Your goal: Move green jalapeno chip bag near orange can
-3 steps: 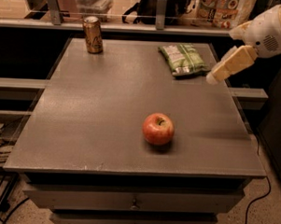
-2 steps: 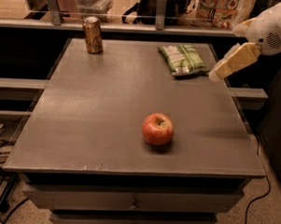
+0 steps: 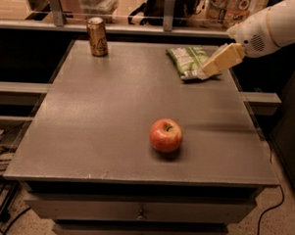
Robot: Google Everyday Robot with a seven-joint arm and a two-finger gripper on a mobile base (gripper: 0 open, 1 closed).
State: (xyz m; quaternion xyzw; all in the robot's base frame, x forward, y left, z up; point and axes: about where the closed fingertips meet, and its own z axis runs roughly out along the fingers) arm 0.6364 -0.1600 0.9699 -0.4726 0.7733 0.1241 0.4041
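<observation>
Since there is only one view, all of this comes from it. The bag lies flat at the far right of the counter, close to the right edge. The can stands upright near the far left corner, well apart from the bag. The apple sits nearer the front, about mid-width, off the straight line from bag to can. The end effector reaches in from the right on the white arm, angled down and leftward. Its tip is at the bag's near right corner, either touching it or somewhere above; I cannot tell which. It is open, and nothing shows it having hold of the bag.

I judge this to be the approach-and-grasp step, with the carry not yet begun. The next move calls for settling onto the bag and getting a firm pinch on the crinkly film. After that the bag has to travel leftward along the far side and be set just beside the can without knocking it over.

The bag's long axis seems to run from the far edge toward the front, slanted a little to the right, with a crimped silvery seal at the near end.
</observation>
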